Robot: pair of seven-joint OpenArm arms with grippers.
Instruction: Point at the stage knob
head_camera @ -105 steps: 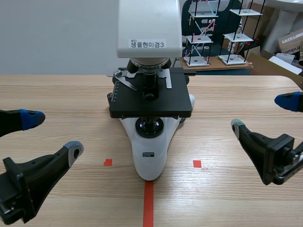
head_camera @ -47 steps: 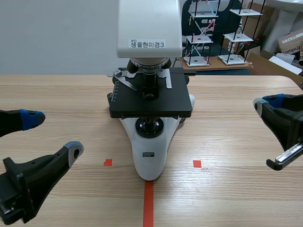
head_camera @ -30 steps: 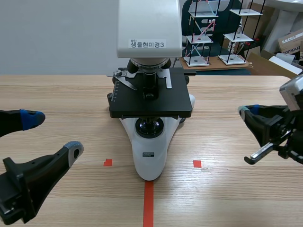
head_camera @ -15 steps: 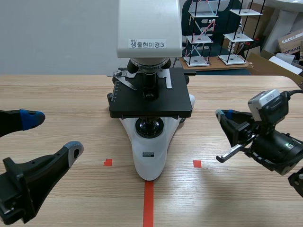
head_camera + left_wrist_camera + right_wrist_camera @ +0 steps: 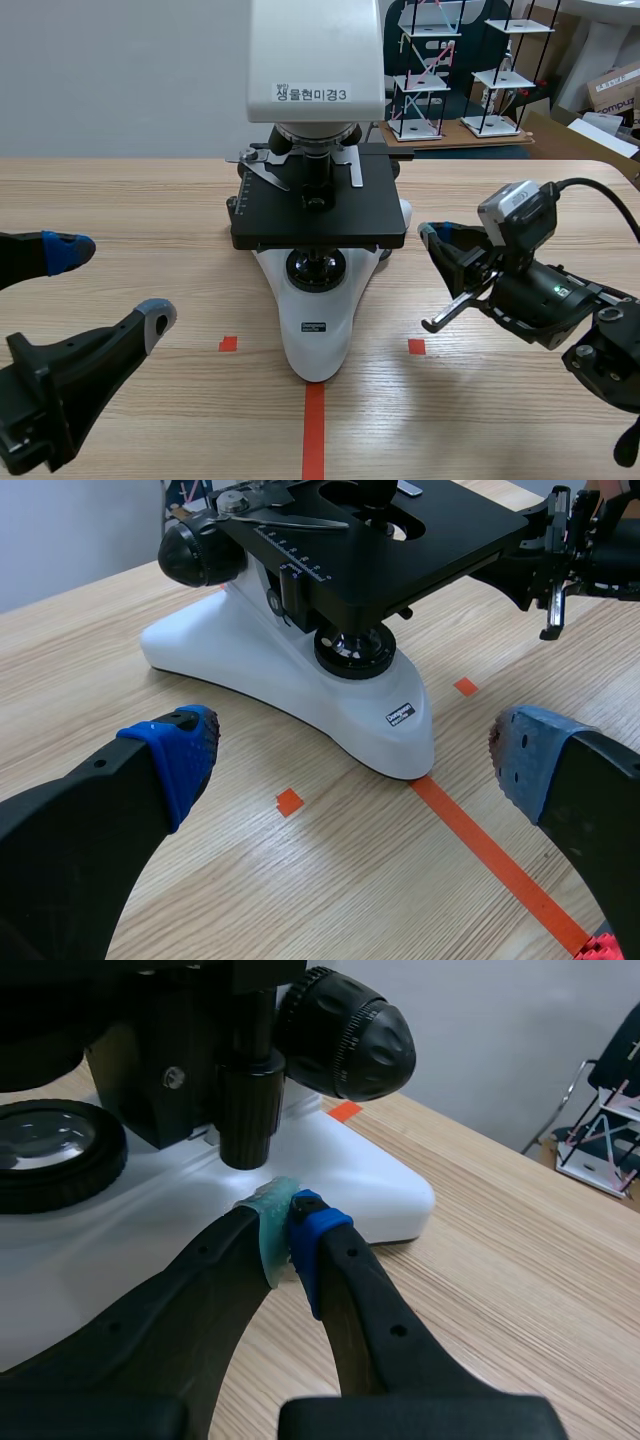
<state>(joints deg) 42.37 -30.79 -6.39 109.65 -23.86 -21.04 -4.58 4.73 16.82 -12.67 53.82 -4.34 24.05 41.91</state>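
Right wrist view shows the right gripper [image 5: 291,1232], pads pressed together on nothing, its tips just short of the stage knob [image 5: 247,1110], the black upright cylinder hanging under the stage straight ahead. The risk, as I judge it, is aim. The large focus knob [image 5: 345,1033] sits close beside it, so a slightly skewed advance would indicate the wrong control or bump the microscope [image 5: 318,330]. In the scene view the left gripper [image 5: 107,285] rests spread apart at lower left, well clear.
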